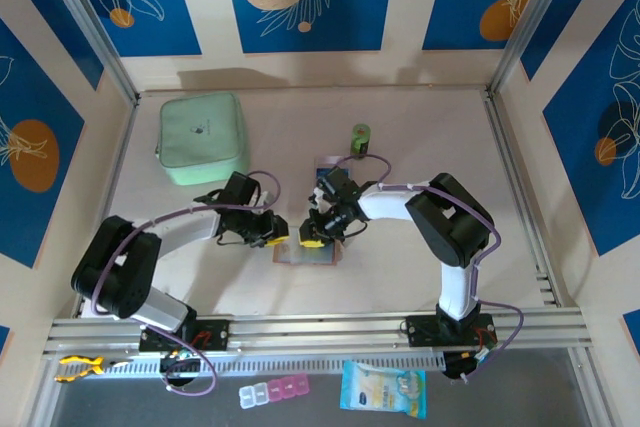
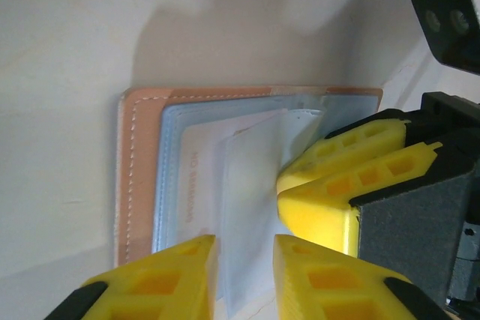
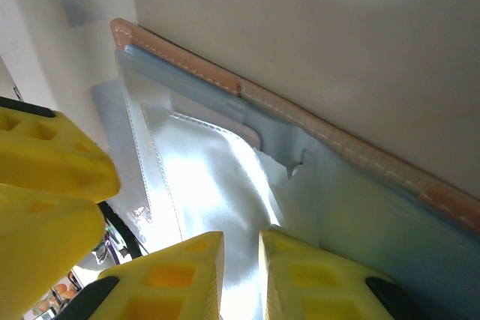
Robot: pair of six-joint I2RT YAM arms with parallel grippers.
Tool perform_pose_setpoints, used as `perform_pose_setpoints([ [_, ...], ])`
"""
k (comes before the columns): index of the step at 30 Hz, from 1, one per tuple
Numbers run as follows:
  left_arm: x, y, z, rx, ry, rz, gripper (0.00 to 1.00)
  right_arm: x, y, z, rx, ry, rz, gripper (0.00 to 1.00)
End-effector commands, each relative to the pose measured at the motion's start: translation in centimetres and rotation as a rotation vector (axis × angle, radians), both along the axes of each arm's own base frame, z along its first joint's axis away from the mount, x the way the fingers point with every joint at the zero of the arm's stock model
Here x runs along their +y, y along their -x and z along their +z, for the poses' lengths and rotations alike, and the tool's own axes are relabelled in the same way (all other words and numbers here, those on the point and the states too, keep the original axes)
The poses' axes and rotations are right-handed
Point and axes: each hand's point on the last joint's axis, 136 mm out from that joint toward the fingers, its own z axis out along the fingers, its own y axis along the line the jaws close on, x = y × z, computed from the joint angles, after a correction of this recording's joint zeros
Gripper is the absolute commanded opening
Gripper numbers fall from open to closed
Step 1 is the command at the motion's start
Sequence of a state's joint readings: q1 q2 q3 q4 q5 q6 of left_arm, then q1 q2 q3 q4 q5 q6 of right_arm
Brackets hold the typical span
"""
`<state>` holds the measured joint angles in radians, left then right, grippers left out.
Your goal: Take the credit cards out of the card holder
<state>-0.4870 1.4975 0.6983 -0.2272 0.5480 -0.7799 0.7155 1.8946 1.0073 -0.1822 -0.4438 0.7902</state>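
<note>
**Both grippers meet over the open card holder**

At the far left of the table lies a mint-green zip case (image 1: 200,137), well apart from the work. Near the middle, the left gripper (image 2: 246,279) hangs over the card holder (image 2: 139,162). The holder lies spread open on the table, tan stitched rim at the edge and grey-blue pockets facing up. The gripper's yellow fingers (image 2: 176,279) stand a little apart. A thin pale sheet from the pockets runs into the gap between them, not pressed.

One credit card (image 2: 196,177) shows a pale face with faint lettering, tucked in a pocket just beside the tan rim.

Just right of the left gripper, the right gripper (image 3: 241,271) has its fingers nearly together. They are slightly apart over the holder's clear plastic pocket (image 3: 202,177), which curls up off the holder toward them.

Farther back, a small flat card-like piece (image 1: 326,160) lies on the table, partly hidden by the right wrist. A small green cylinder (image 1: 360,137) stands beyond it.

At the near edge, below the arm bases, lie a pill box (image 1: 275,392) and, to its right, a blue snack packet (image 1: 383,388).
</note>
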Motion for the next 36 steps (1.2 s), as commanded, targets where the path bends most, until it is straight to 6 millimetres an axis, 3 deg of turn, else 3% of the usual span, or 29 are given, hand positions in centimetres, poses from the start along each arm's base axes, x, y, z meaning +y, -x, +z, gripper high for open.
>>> perform_pose_setpoints([
  [1, -0.7, 0.2, -0.6, 0.022, 0.027, -0.007, 0.28, -0.7, 0.4, -0.9, 0.022, 0.021, -0.016, 0.22],
  [15, -1.1, 0.6, -1.8, 0.057, 0.021, -0.012, 0.32, -0.6, 0.5, -1.1, 0.025, 0.016, -0.018, 0.22],
  [25, -2.2, 0.5, -1.3, 0.049, 0.044, -0.027, 0.21, -0.6, 0.6, -0.7, 0.010, 0.004, -0.014, 0.22],
  [36, -2.9, 0.0, 1.1, 0.013, 0.067, -0.045, 0.27, -1.7, -0.9, 4.1, -0.142, 0.014, -0.047, 0.23],
])
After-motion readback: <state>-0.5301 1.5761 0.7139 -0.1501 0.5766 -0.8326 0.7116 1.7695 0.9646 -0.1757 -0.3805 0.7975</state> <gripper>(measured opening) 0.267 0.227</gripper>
